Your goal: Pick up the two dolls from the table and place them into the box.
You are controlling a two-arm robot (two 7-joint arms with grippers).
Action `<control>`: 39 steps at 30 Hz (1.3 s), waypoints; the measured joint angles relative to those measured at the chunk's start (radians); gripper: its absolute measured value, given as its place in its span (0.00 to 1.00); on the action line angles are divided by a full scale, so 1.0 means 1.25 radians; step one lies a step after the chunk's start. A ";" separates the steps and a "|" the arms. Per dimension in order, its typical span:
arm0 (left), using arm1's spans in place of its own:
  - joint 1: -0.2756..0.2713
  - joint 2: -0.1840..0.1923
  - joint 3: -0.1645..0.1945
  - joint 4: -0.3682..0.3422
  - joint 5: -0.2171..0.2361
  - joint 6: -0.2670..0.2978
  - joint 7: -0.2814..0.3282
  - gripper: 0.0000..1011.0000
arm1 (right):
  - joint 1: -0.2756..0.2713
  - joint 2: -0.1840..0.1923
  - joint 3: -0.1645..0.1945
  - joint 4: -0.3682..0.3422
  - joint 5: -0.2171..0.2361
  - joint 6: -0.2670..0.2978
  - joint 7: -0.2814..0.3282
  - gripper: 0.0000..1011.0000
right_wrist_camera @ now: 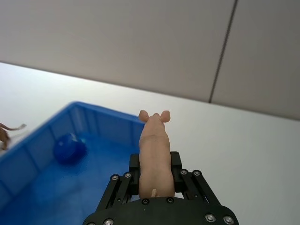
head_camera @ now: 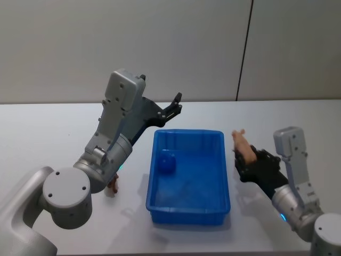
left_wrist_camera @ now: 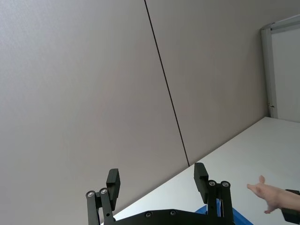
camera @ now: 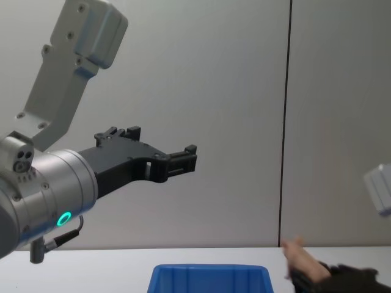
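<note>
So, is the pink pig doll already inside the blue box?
No, the right tool grips the pig doll beside the blue box, outside its rim.

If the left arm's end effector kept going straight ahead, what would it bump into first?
Probably the plain grey wall behind the white table; the open left end effector points up at it with nothing between.

Soft, diffuse light falls from above, bright and even. In the head view the blue box casts faint, soft-edged shadows onto the white worktop along its left and near sides, and its floor carries a dull sheen. The grey wall is lit evenly in all 4 views. In the chest view the pink doll looks slightly blurred; the right wrist view shows it crisp.
</note>
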 joint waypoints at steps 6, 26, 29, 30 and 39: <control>0.000 0.000 0.000 0.000 0.000 0.000 0.000 0.99 | 0.019 -0.013 -0.007 -0.002 -0.007 -0.030 0.052 0.37; 0.000 0.000 0.000 0.000 0.000 0.000 0.000 0.99 | 0.132 -0.087 -0.030 0.132 -0.018 -0.073 0.153 0.83; 0.000 0.000 0.000 0.000 0.000 0.000 0.000 0.99 | 0.135 -0.088 -0.028 0.137 -0.016 -0.073 0.144 0.92; 0.000 0.000 0.000 0.000 0.000 0.000 0.000 0.99 | 0.135 -0.088 -0.028 0.137 -0.016 -0.073 0.142 0.93; 0.000 0.000 0.000 0.000 0.000 0.000 0.000 0.99 | 0.104 -0.068 -0.012 0.101 0.003 -0.064 0.090 0.99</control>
